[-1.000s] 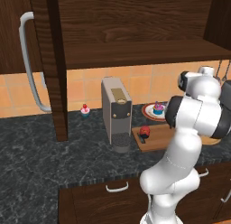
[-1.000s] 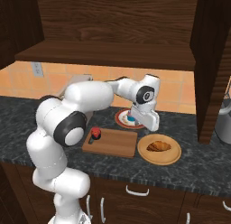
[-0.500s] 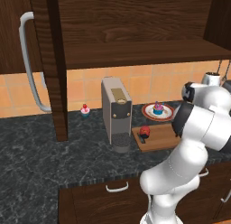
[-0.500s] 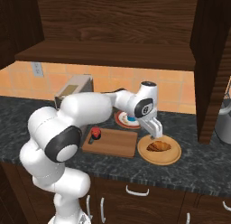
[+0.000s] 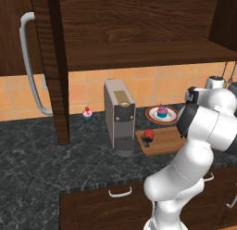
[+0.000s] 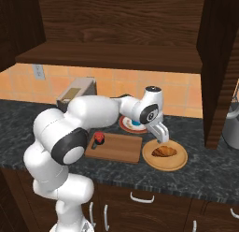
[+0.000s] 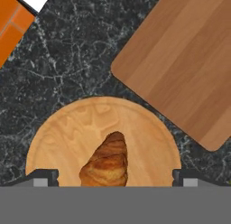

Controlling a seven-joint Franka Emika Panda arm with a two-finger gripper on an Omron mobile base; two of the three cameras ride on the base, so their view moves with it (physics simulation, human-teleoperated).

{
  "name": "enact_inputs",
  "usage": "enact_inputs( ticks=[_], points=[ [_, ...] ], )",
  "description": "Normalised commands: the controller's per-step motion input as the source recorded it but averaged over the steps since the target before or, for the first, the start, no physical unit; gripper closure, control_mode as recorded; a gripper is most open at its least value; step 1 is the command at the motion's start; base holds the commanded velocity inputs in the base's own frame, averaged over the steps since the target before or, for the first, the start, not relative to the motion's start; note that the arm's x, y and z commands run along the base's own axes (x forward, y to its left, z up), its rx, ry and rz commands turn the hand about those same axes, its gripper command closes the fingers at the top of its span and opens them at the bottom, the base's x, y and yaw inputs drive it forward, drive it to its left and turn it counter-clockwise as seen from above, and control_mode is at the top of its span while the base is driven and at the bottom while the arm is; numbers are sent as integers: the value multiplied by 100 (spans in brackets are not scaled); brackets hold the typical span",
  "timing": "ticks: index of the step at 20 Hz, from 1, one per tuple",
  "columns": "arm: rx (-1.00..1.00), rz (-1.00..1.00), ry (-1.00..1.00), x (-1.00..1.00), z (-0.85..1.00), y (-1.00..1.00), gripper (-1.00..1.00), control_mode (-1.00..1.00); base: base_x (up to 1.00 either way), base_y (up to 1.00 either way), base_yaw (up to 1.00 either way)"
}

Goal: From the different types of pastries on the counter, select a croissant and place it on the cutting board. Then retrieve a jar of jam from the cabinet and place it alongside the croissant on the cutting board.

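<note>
The brown croissant (image 6: pixel 164 151) lies on a round wooden plate (image 6: pixel 179 162) on the dark counter (image 6: pixel 28 119), right of the cutting board (image 6: pixel 119 149). My gripper (image 6: pixel 161 135) hangs open just above the croissant. In the hand view the croissant (image 7: pixel 108 162) sits between my two fingertips (image 7: pixel 45 177), with the plate (image 7: pixel 67 133) under it and the cutting board (image 7: pixel 180 69) beyond. A small red jar of jam (image 6: pixel 98 138) stands on the board's left end; it is also in the left base view, jar (image 5: pixel 148 134) on board (image 5: pixel 166 141). The cabinet (image 5: pixel 139 48) stands open above.
A pink-frosted cupcake (image 5: pixel 161 111) sits on a red-rimmed plate (image 5: pixel 172 116) behind the board. Another cupcake (image 5: pixel 86 114) stands left of a grey coffee machine (image 5: pixel 119 118). The cabinet door with its curved handle (image 5: pixel 28 62) stands open at the left. A metal pot (image 6: pixel 232 128) stands at the far right.
My arm has swung right from above the cupcake plate and come down over the croissant's plate. The jaws have stayed open. Nothing else moved.
</note>
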Motion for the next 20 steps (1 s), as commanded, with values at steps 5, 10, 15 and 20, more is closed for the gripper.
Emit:
enact_inputs(
  ticks=[5,10,15,20],
  points=[
    [0,1,0,1,0,-44,-100,-100,0,0,0],
    [-1,0,-1,2,-13,-8,-100,-100,0,0,0],
    [0,0,0,-9,-18,0,-100,-100,0,0,0],
    [-3,0,-2,-7,-34,0,-100,-100,0,0,0]
  ],
)
